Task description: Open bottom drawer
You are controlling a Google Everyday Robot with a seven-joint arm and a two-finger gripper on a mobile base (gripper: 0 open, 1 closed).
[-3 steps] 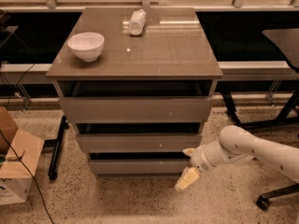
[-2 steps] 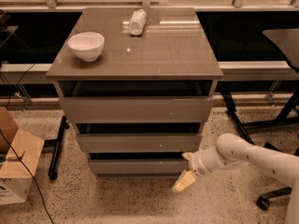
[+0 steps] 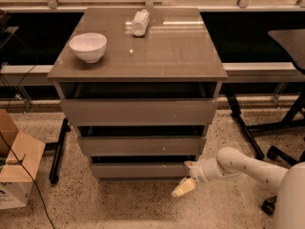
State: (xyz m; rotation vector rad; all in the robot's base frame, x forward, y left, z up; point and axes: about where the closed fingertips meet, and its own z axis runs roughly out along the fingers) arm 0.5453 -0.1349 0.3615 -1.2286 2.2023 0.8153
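Observation:
The bottom drawer (image 3: 143,170) is the lowest of three grey-taupe fronts in the cabinet, below the middle drawer (image 3: 140,146) and the top drawer (image 3: 138,111). A dark gap shows above its front. My gripper (image 3: 187,176) is low at the right end of the bottom drawer front, on a white arm reaching in from the right. Its fingers are spread: the upper one (image 3: 189,165) is at the drawer's top right corner, and the yellowish lower one (image 3: 183,188) hangs below the front, over the floor. It holds nothing.
A white bowl (image 3: 88,46) and a lying bottle (image 3: 139,22) are on the cabinet top (image 3: 181,56). A cardboard box (image 3: 16,168) stands on the floor at the left, a black stand leg (image 3: 58,149) beside the cabinet, and a chair base (image 3: 281,151) at the right.
My gripper has shifted slightly left and down along the right end of the bottom drawer front. The drawer fronts look unmoved.

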